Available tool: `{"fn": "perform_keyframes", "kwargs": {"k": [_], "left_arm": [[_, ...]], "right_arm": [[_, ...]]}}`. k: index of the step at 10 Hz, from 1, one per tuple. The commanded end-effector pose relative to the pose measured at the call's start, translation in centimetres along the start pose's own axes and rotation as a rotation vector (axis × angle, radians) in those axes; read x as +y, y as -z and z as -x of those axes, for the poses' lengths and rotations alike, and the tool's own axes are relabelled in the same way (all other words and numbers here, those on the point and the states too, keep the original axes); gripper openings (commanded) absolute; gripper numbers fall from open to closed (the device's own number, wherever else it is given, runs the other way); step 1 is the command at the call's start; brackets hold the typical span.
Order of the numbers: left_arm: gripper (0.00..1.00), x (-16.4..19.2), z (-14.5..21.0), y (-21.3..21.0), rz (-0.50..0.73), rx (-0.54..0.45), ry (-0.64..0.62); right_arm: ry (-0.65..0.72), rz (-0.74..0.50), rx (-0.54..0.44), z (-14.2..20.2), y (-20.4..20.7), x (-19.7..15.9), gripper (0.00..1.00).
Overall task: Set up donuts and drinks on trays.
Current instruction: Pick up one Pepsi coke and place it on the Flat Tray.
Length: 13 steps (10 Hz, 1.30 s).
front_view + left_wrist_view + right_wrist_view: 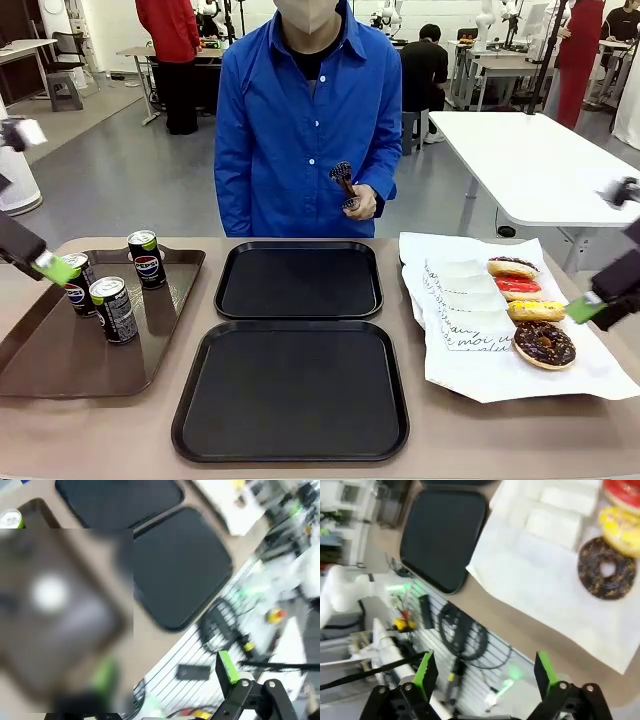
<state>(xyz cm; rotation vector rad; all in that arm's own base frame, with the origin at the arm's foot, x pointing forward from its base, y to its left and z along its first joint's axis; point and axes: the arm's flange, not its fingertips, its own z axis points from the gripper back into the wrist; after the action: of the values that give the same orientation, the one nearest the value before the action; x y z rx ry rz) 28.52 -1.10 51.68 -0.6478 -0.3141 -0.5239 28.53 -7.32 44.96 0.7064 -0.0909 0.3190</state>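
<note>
Chocolate, yellow and red iced donuts (528,350) at table (100,430) right edge; trays (290,400) matte black; left gripper (166,672), right gripper (485,672) spread wide.

- The left gripper (57,268) shows a bright green pad on a dark, blocky body at 9 o'clock of the front view.
- In the left wrist view its fingers (227,666) are black link bars with round, light-ringed pivot pins at 5 o'clock. One is capped by a slim green pad; the other pad is only a green blur at 7 o'clock.
- The right gripper (583,308) has the same green pad on a black body at 3 o'clock of the front view.
- In the right wrist view, two black fingers (543,672) carry wedge-shaped green pads, with pivot screws at 5 and 7 o'clock.
- The person (300,130) wears a bright blue long-sleeved shirt with an open pointed collar, a dark top beneath it and a pale mask.
</note>
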Motion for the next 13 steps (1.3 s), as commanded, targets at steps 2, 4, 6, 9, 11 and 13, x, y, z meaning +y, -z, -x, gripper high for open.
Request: {"fn": "perform_keyframes", "kwargs": {"k": [2,4,6,9,11,13], "left_arm": [[1.00,6.0,1.2,-1.0,0.353,-0.264,-0.366],[1.00,10.5,3.8,-1.2,0.376,-0.332,-0.536],[1.00,13.5,6.0,-2.3,0.361,-0.379,-0.636],[1.00,15.7,9.3,-4.4,0.329,-0.458,-0.741],[1.00,16.9,11.2,-5.3,0.305,-0.497,-0.811],[1.00,17.7,12.4,-6.1,0.292,-0.503,-0.840]], "right_arm": [[0.305,-0.446,-0.203,0.2,-3.3,-8.9,1.00],[0.351,-0.566,-0.361,3.5,-5.9,-13.5,1.00],[0.405,-0.544,-0.468,6.3,-8.1,-15.8,1.00],[0.460,-0.502,-0.461,7.9,-9.4,-17.4,1.00],[0.480,-0.504,-0.462,8.1,-9.4,-17.8,1.00],[0.483,-0.497,-0.456,8.0,-9.3,-17.7,1.00]]}}
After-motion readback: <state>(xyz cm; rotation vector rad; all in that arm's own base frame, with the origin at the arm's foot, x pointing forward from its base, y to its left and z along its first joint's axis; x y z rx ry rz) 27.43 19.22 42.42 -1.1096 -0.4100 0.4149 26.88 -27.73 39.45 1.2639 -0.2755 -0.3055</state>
